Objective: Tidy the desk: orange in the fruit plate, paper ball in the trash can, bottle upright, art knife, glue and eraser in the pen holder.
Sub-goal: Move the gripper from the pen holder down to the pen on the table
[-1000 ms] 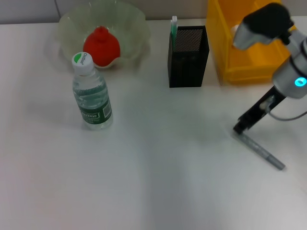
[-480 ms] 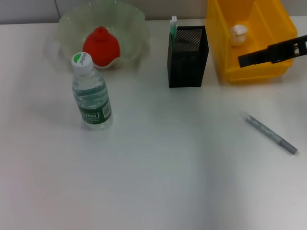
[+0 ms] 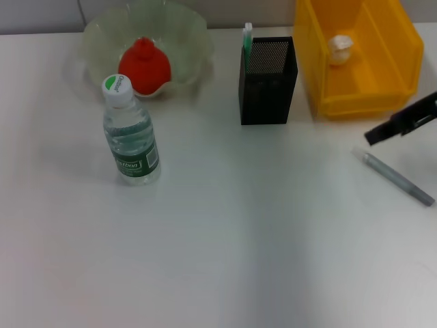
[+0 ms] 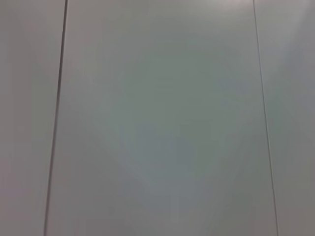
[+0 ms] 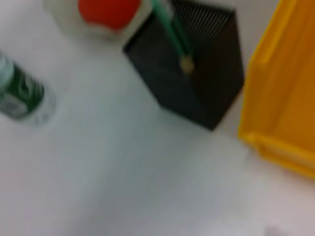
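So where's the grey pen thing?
In the head view, the grey art knife lies flat on the table's right side, in front of the yellow bin, just below the right gripper.

On the worktop [image 3: 225, 239] the bottle [image 3: 130, 137] stands upright near the fruit plate [image 3: 184, 41]; the right hand [image 3: 403, 121] hangs just above the art knife [image 3: 398, 179].

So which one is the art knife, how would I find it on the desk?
Find the big yellow bin at the desk's far right. Just in front of it, on the bare white desk, lies a thin grey stick like a pen: the art knife. It's the only thing lying flat, beside the right gripper.
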`<state>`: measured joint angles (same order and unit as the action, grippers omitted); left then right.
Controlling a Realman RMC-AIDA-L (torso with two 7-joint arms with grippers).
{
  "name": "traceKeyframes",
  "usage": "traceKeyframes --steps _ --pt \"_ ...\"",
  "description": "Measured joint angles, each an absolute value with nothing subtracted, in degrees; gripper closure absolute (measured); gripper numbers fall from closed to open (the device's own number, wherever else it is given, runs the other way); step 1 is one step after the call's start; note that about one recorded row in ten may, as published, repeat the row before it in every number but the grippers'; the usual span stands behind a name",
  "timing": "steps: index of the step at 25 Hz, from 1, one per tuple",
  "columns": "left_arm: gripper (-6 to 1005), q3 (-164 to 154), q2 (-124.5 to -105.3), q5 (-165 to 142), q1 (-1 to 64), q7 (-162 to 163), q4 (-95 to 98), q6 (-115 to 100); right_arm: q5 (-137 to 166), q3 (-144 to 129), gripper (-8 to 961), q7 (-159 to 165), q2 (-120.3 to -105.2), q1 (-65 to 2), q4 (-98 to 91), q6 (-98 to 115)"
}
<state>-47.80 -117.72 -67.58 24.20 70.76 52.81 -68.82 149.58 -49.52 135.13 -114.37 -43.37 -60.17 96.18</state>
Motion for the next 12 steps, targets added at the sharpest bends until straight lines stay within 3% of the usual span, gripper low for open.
traceKeyframes --steps 3,4,5,8,12 --pt "336 -47.81 -117.82 -67.59 24.31 70.69 52.85 -68.91 156.72 -53.71 839 135.55 -116.61 -44.72 -60.49 94.16" --pt "336 -47.81 -117.85 -67.58 24.31 70.69 52.87 -68.97 156.72 -53.71 832 135.55 -116.61 -44.72 -60.49 94.16" --pt "336 -47.81 -117.96 -67.59 24.17 70.69 52.87 -69.03 161.24 -55.32 824 135.94 -117.80 -45.34 -60.32 92.60" --pt "336 -47.81 -118.08 -67.59 23.96 70.70 52.78 -69.05 166.06 -57.77 615 136.48 -118.99 -45.82 -60.05 90.06" --pt "336 -47.78 -118.09 -67.59 23.87 70.74 52.60 -69.03 166.86 -60.56 457 137.47 -119.13 -45.75 -59.68 88.52"
